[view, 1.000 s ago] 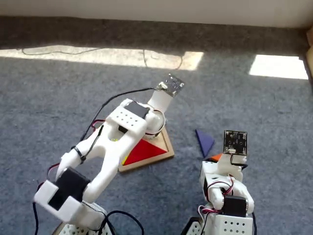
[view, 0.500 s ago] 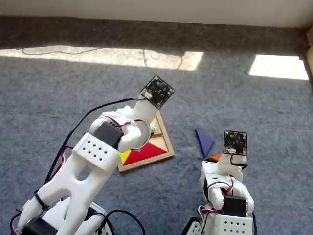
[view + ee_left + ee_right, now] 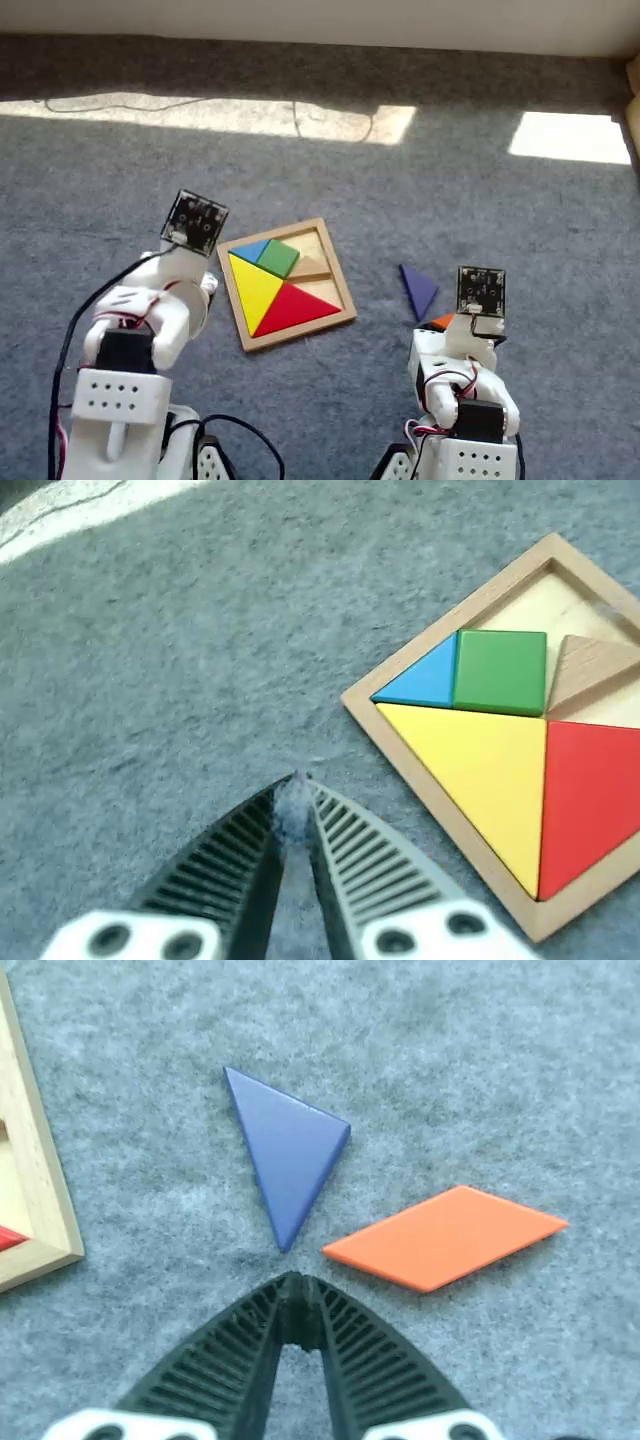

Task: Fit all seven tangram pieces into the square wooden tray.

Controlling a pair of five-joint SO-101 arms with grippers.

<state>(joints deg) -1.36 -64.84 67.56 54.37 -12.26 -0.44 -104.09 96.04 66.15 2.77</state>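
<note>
The square wooden tray (image 3: 344, 291) (image 3: 452, 815) lies on the grey carpet. It holds a yellow triangle (image 3: 252, 288) (image 3: 482, 775), a red triangle (image 3: 296, 308) (image 3: 595, 800), a light blue triangle (image 3: 249, 251) (image 3: 425, 679), a green square (image 3: 280, 258) (image 3: 500, 670) and a plain wooden triangle (image 3: 308, 266) (image 3: 592, 667). A dark blue triangle (image 3: 418, 290) (image 3: 290, 1150) and an orange parallelogram (image 3: 438, 321) (image 3: 445, 1237) lie on the carpet right of the tray. My left gripper (image 3: 292, 792) is shut, pulled back left of the tray. My right gripper (image 3: 296, 1290) is shut, just short of both loose pieces.
The left arm (image 3: 150, 310) stands folded left of the tray, and the right arm (image 3: 465, 360) is folded near the front edge. A thin cable (image 3: 200, 105) trails across the sunlit carpet at the back.
The left arm has drawn back from over the tray to its left side, uncovering the pieces inside. The right arm has not moved.
</note>
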